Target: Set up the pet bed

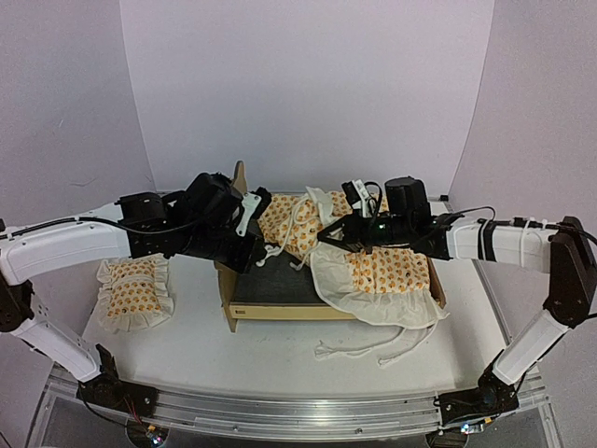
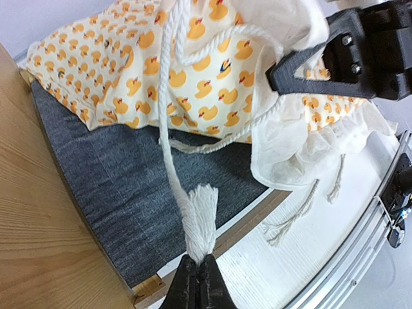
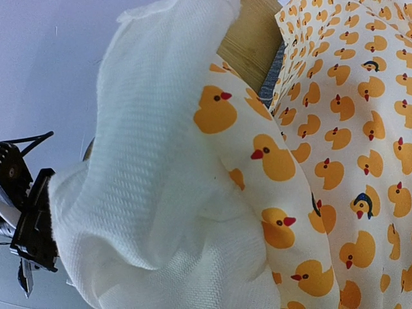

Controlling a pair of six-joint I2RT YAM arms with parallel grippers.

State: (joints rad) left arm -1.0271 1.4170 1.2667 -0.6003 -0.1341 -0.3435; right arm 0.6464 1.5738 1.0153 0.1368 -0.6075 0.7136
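Note:
The pet bed [image 1: 280, 310] stands mid-table, a light plywood frame with a dark grey fabric base [image 2: 122, 174] and its headboard [image 1: 240, 177] at the back left. A duck-print cream mattress cover [image 1: 382, 275] lies bunched over the bed's far and right sides. My left gripper [image 2: 196, 265] is shut on the tassel end of one white rope tie [image 2: 201, 215] above the base; from above it sits at the bed's left side [image 1: 254, 254]. My right gripper [image 1: 324, 240] is shut on the cover's white edge [image 2: 283, 84]. The cover [image 3: 193, 193] fills most of the right wrist view and hides the fingers.
A small matching ruffled pillow [image 1: 135, 294] lies on the table left of the bed. Loose rope ties [image 1: 373, 350] trail onto the white table in front of the cover. A metal rail [image 1: 280, 415] runs along the near table edge.

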